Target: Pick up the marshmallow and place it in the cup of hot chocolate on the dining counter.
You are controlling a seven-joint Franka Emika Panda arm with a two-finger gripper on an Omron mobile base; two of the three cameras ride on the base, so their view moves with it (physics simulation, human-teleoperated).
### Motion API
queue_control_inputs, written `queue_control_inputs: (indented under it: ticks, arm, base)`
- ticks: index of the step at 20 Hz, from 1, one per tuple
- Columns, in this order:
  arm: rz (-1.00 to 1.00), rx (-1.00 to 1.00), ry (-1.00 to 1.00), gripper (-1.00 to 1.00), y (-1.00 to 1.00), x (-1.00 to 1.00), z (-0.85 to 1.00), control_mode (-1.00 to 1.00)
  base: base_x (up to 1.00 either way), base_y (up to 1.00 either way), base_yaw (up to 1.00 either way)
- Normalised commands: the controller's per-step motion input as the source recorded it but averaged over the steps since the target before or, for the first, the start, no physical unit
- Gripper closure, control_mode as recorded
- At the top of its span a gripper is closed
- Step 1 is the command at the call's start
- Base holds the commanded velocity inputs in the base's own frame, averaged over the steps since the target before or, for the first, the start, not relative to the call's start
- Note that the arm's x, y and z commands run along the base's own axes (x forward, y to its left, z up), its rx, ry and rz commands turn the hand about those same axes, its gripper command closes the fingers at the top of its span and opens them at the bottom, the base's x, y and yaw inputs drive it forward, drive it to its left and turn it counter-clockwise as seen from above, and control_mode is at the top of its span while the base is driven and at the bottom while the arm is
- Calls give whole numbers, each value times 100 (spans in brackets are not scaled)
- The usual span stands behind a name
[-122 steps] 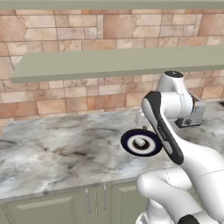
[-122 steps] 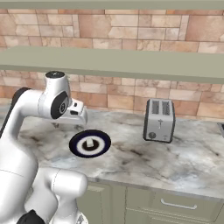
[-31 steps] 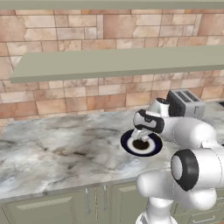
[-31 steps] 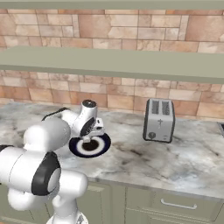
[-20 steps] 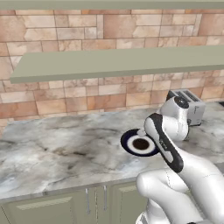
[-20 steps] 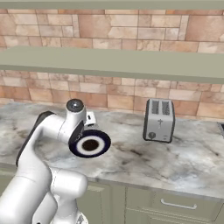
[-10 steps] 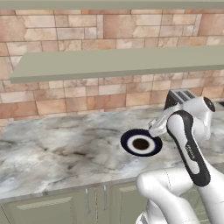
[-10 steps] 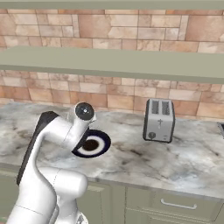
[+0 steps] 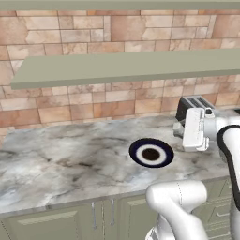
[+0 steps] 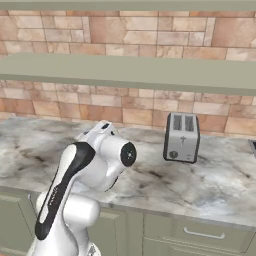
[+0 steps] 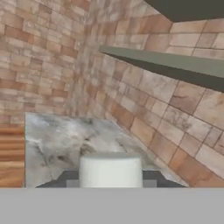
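Arm has swung right off plate (image 9: 151, 153); gripper (image 11: 110, 183) clamps marshmallow (image 11: 110, 170). Risk: soft cube slips w/ fast swing.

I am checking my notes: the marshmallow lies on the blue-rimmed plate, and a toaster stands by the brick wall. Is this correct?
Not quite. In the hand view the marshmallow sits between the gripper fingertips; in the left base view the blue-rimmed plate holds no marshmallow. The toaster does stand by the brick wall.

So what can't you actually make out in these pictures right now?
- Plate: hidden behind the arm in the right base view.
- Toaster: partly covered by the arm in the left base view.
- Marshmallow: lower part cut off at the hand view's bottom.
- Jaws: how firmly they pinch it.
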Motion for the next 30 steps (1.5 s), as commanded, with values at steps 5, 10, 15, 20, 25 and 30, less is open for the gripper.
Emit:
queue_control_inputs:
  ticks: [5,10,15,20,25,30]
  arm:
    - [39,25,-16,100,0,-9,28,-100]
    - [25,12,-4,100,0,-27,11,-100]
    - [5,-4,0,100,29,-5,2,-100]
    - [0,-2,0,100,48,-7,1,-100]
    - [2,1,0,100,10,-25,0,-100]
    - [4,4,0,100,0,-13,0,-100]
  base:
    - [0,0,0]
    - [0,0,0]
    - [0,0,0]
    - [0,0,0]
    - [0,0,0]
    - [0,0,0]
